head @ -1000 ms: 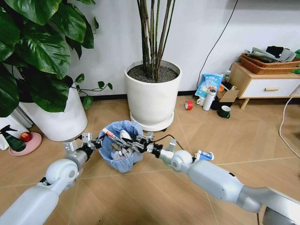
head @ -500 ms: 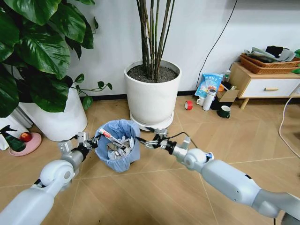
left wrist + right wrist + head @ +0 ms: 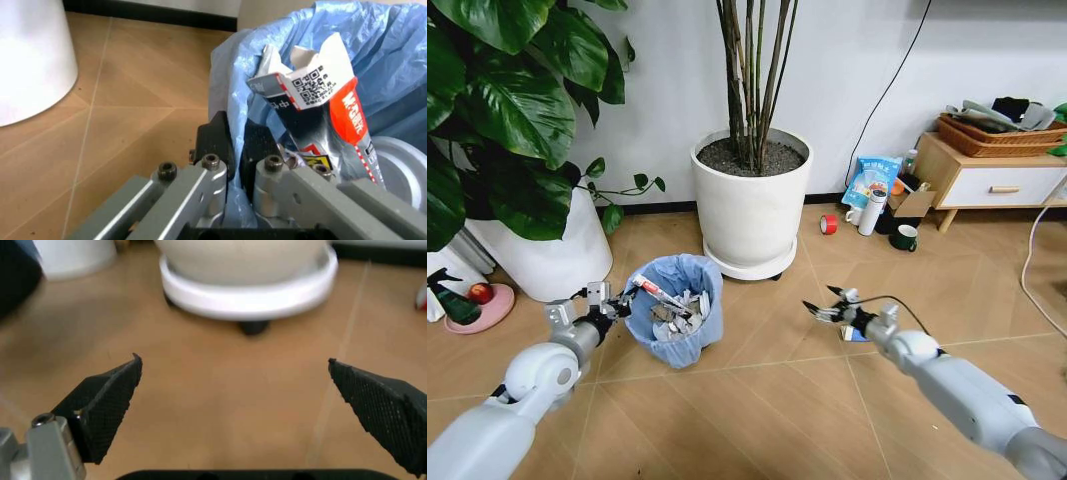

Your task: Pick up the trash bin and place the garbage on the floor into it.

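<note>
Light blue crinkled bag lining the trash bin (image 3: 677, 318), red, white and silver carton (image 3: 313, 100) with a black QR code inside it, tan chevron-plank floor (image 3: 757, 400), white plant pot (image 3: 749, 205), black textured fingertips (image 3: 110, 405) on the right tool (image 3: 832, 305)

This is a lived-in home room: a chevron-patterned wooden floor (image 3: 757, 400), a white wall with dark skirting, large houseplants in white pots (image 3: 751, 200), a low wooden cabinet (image 3: 992, 180) holding a wicker basket (image 3: 997, 138), and a green mug (image 3: 906, 238) on the floor.
</note>
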### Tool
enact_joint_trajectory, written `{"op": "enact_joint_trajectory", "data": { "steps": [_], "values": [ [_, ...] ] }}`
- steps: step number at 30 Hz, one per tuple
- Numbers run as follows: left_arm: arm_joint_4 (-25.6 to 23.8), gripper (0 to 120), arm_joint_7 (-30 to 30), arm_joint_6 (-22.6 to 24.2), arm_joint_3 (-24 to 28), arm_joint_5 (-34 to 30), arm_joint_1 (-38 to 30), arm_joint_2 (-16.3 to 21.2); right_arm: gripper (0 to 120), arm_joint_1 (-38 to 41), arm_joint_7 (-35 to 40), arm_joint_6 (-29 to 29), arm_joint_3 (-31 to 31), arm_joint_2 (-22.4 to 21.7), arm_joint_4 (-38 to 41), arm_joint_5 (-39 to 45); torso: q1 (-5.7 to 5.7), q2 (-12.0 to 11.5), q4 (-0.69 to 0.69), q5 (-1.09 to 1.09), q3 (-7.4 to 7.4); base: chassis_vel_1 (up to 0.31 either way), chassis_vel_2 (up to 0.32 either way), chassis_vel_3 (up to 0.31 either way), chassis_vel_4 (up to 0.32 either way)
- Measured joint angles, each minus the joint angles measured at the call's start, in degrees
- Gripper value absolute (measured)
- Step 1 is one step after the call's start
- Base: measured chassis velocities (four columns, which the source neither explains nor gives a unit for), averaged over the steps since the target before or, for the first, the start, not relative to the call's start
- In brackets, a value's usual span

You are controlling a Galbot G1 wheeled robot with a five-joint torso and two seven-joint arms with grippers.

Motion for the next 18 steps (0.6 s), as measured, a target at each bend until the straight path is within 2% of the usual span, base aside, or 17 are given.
{"op": "enact_joint_trajectory", "data": {
  "steps": [3, 5, 9, 18],
  "values": [
    [0.2, 0, 0.0, 0.0, -0.3, 0.0, 0.0, -0.1, 100, 0.7, -4.5, 0.3, 2.0, 0.1, -6.7, -5.0, 0.0, 0.0, -0.02, 0.0, 0.0, 0.0, 0.0, 0.0, 0.0],
    [0.3, 0, 0.0, 0.0, -0.3, 0.0, 0.0, -0.1, 100, 0.8, -5.1, 0.2, 2.4, 0.1, -7.6, -5.8, 0.0, 0.0, -0.02, 0.0, 0.0, 0.0, 0.0, 0.0, 0.0],
    [0.6, 0, 0.0, 0.0, -0.3, -0.1, -0.1, -0.3, 100, 3.5, -7.5, 0.6, 5.2, 1.7, -15.8, -12.6, 0.0, 0.0, -0.02, 0.0, 0.0, 0.0, 0.0, 0.0, 0.0],
    [0.7, 0, 0.0, 0.0, -0.6, 0.0, -0.1, -0.6, 100, 6.9, -7.7, 0.9, 8.5, 3.8, -23.0, -22.2, 0.0, 0.0, -0.01, 0.01, 0.0, 0.0, 0.0, 0.0, 0.0]
  ]
}}
